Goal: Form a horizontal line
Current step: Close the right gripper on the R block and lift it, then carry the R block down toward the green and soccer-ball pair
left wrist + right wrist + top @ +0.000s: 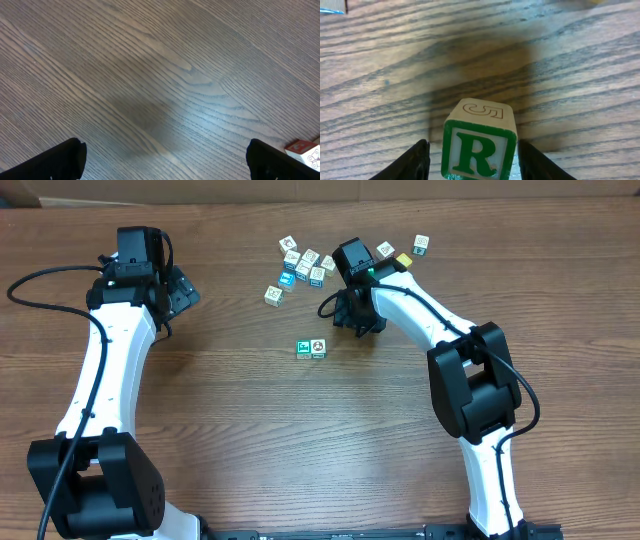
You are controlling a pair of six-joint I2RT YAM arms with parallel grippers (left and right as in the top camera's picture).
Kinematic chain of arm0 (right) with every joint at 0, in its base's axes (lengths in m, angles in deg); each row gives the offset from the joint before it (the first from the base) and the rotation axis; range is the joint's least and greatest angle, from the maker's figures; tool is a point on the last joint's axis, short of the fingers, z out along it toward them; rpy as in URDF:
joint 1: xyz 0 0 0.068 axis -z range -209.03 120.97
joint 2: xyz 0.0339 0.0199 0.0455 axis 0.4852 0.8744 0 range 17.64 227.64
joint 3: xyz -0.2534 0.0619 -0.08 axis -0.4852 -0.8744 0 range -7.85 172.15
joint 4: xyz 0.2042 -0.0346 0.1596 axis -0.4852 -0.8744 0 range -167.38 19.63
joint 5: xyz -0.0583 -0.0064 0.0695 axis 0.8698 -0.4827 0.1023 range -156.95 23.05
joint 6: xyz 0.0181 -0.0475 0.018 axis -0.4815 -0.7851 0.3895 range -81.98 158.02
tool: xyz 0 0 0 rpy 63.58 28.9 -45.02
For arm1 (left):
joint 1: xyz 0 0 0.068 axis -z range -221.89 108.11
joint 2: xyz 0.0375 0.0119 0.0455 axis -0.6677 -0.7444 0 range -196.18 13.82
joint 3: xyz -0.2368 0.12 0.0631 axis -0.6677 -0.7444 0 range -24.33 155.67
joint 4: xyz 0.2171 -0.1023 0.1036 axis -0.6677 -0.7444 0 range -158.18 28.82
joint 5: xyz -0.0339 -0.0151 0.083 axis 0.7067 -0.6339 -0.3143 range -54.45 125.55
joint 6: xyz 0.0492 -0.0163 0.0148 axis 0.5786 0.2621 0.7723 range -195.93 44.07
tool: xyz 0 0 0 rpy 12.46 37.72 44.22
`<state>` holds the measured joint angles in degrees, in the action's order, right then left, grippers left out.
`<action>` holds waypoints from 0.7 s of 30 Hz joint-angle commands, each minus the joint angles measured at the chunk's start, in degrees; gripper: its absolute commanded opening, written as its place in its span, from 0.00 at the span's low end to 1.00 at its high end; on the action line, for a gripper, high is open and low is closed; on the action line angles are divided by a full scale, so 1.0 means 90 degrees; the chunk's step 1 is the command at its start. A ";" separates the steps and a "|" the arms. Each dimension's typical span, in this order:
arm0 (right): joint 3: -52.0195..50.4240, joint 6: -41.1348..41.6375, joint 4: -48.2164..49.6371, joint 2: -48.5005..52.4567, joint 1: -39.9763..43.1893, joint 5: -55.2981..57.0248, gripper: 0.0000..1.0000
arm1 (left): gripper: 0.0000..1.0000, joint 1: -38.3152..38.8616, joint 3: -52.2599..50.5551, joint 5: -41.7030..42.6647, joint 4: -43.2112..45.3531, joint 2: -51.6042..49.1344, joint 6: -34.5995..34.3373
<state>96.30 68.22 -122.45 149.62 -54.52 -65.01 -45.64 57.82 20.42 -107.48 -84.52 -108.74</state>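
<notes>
Brown tabletop (250, 410) with dark streaky wood grain, white arms (420, 305) with black joints, cream R block (479, 145) bordered and lettered in green, teal block (304, 348) at centre, yellow block (403, 259) at one o'clock, red-edged block (304, 151) with white face.

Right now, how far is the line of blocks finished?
Two blocks sit side by side, starting the row. The right fingers are open around the R block. The loose blocks farther back are not yet added. The left fingers are open and hold nothing.
</notes>
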 commanded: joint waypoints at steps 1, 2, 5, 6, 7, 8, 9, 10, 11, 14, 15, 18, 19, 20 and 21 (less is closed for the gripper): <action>0.0469 -0.0032 0.0012 0.0087 0.0019 0.0109 0.57 | 1.00 0.0046 0.0039 0.0017 0.0002 0.0022 0.0005; 0.0559 -0.0032 0.0007 0.0087 0.0019 0.0112 0.59 | 1.00 0.0046 0.0039 0.0017 0.0002 0.0022 0.0005; 0.0692 -0.0032 0.0010 0.0087 0.0019 0.0192 0.77 | 0.99 0.0046 0.0039 0.0017 0.0002 0.0022 0.0005; 0.0695 -0.0034 0.0007 0.0087 0.0019 0.0306 0.92 | 1.00 0.0046 0.0039 0.0017 0.0002 0.0022 0.0005; 0.0695 -0.0034 -0.0022 0.0087 0.0022 0.0413 1.00 | 1.00 0.0046 0.0039 0.0017 0.0002 0.0022 0.0005; 0.0692 -0.0034 -0.0073 0.0087 0.0029 0.0522 1.00 | 1.00 0.0046 0.0039 0.0017 0.0002 0.0022 0.0005; 0.0692 -0.0032 -0.0134 0.0087 0.0051 0.0617 1.00 | 1.00 0.0046 0.0039 0.0017 0.0002 0.0022 0.0005; 0.0692 -0.0034 -0.0165 0.0087 0.0073 0.0641 1.00 | 1.00 0.0046 0.0039 0.0015 0.0002 0.0022 0.0005; 0.0692 -0.0034 -0.0182 0.0087 0.0097 0.0636 1.00 | 1.00 0.0046 0.0039 0.0017 0.0002 0.0022 0.0005; 0.0692 -0.0029 -0.0265 0.0087 0.0185 0.0585 1.00 | 1.00 0.0046 0.0039 0.0017 0.0005 0.0022 0.0005; 0.0692 -0.0029 -0.0299 0.0087 0.0194 0.0588 0.98 | 1.00 0.0046 0.0039 0.0017 0.0002 0.0022 0.0005; 0.0690 -0.0029 -0.0420 0.0087 0.0214 0.0590 0.80 | 1.00 0.0046 0.0039 0.0017 0.0002 0.0022 0.0005; 0.0687 -0.0029 -0.0442 0.0087 0.0214 0.0590 0.74 | 1.00 0.0046 0.0039 0.0015 0.0002 0.0022 0.0005; 0.0682 -0.0029 -0.0449 0.0087 0.0211 0.0590 0.70 | 1.00 0.0046 0.0039 0.0017 0.0002 0.0022 0.0005; 0.0682 -0.0029 -0.0454 0.0087 0.0211 0.0588 0.64 | 1.00 0.0046 0.0039 0.0017 0.0002 0.0022 0.0005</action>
<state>101.27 67.63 -126.65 150.30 -52.73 -60.53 -45.64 57.82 20.42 -107.48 -84.52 -108.74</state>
